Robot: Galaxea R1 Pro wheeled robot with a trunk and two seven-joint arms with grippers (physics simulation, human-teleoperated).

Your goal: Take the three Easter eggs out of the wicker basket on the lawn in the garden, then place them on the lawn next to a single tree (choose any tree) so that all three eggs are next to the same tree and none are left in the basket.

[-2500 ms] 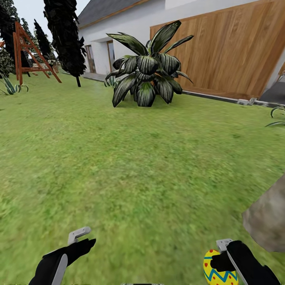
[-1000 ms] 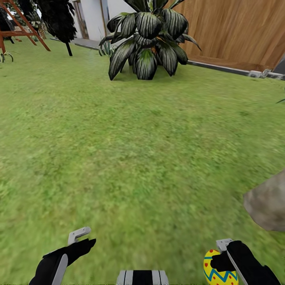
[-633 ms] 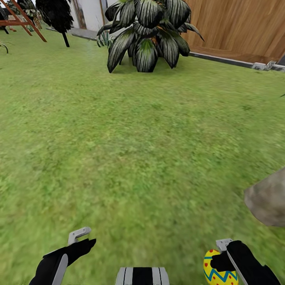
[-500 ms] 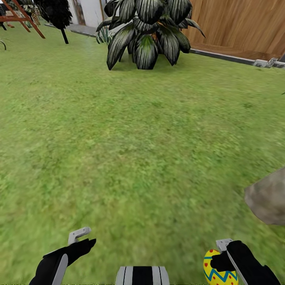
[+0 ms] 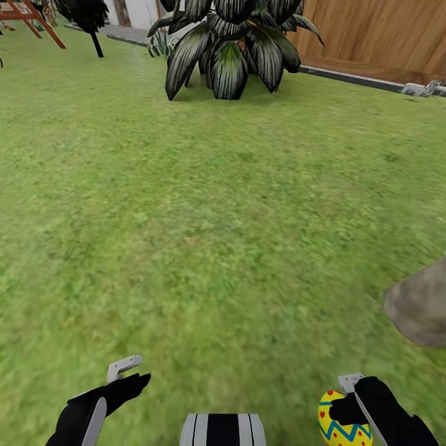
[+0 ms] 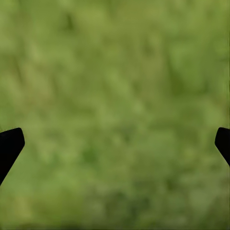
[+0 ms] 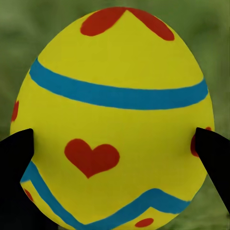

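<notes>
Right gripper (image 5: 344, 414) clamped on Easter egg (image 5: 337, 421), low over lawn (image 5: 217, 235) beside grey-brown tree trunk (image 5: 421, 310). Left gripper (image 5: 114, 387) spread apart, holding nothing. Risk: egg is round, may roll away from trunk if released from height.

Yellow Easter egg (image 7: 117, 120), blue bands, red hearts

Easter egg (image 5: 339, 424) cut off by bottom edge, partly behind right claw (image 5: 354, 406). Grey-brown trunk (image 5: 421, 310) cropped at right edge. Lawn (image 6: 115, 96) blurred in left wrist view.
</notes>
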